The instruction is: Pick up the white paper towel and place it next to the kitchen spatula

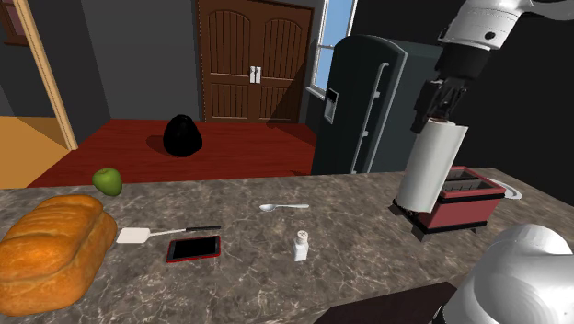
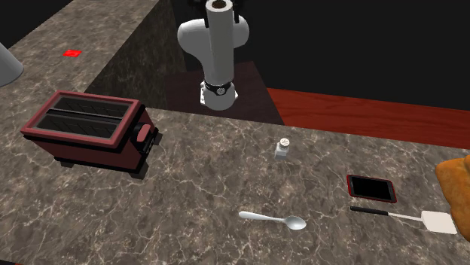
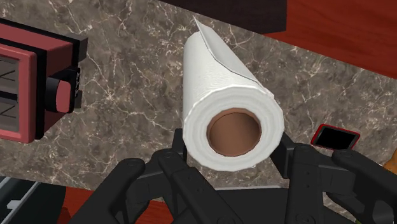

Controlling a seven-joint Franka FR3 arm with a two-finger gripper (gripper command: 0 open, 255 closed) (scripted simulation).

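Layout, read from the shoulder view's left: a brown, crusty bread loaf [image 1: 51, 248], a round green apple [image 1: 108, 180], then the kitchen spatula [image 1: 161, 233] with a flat white head and thin black handle. The handle runs toward that view's right. A red-cased phone [image 1: 193, 248] with a black screen lies just beside the spatula on the near side. A silver metal spoon [image 1: 283, 207] and a small white shaker [image 1: 301, 245] follow near the middle of the dark marbled countertop [image 1: 368, 239].

At the far right, the white paper towel roll [image 1: 430, 167] with its brown card core hangs under my all-black two-finger claw [image 1: 441, 109], in front of the boxy red two-slot toaster [image 1: 457, 201]. Its long axis is near upright, with the lower end leaning slightly toward that view's left. I judge the roll to be clear of the countertop.

Claw state: the fingers are clamped on the roll's upper end, one on each side of the core, and they grip nothing else.

Governing relation: the spatula lies well apart from the roll, toward the shoulder view's left, past the shaker and spoon. I judge the bare countertop between the spatula handle and the spoon to be a suitable set-down zone.
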